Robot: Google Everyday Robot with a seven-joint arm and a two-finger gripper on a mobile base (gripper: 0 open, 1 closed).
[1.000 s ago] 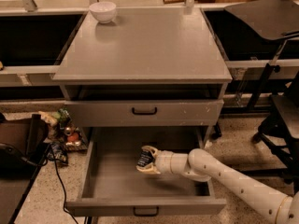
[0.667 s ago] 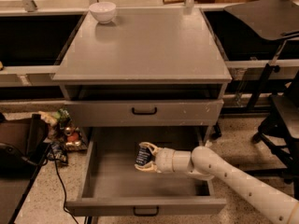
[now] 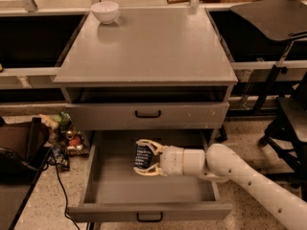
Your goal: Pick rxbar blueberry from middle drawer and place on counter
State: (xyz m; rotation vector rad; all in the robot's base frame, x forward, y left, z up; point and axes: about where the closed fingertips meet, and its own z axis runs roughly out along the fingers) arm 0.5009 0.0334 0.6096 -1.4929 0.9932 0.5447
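The rxbar blueberry (image 3: pixel 142 156), a dark navy bar with white lettering, stands on end between the fingers of my gripper (image 3: pixel 144 157). The gripper is shut on it and holds it above the floor of the open middle drawer (image 3: pixel 120 188), left of the drawer's centre. My white arm (image 3: pixel 240 171) reaches in from the lower right. The counter (image 3: pixel 148 47) is the flat grey cabinet top above, behind the gripper.
A white bowl (image 3: pixel 105 11) sits at the counter's back left corner. A closed drawer front (image 3: pixel 147 115) with a black handle lies just above the open drawer. A black chair (image 3: pixel 283 47) stands at the right. Bags and a cable (image 3: pixel 57 143) lie on the floor at the left.
The gripper has lifted the bar a little higher off the drawer floor and drawn it slightly back toward the drawer's front.
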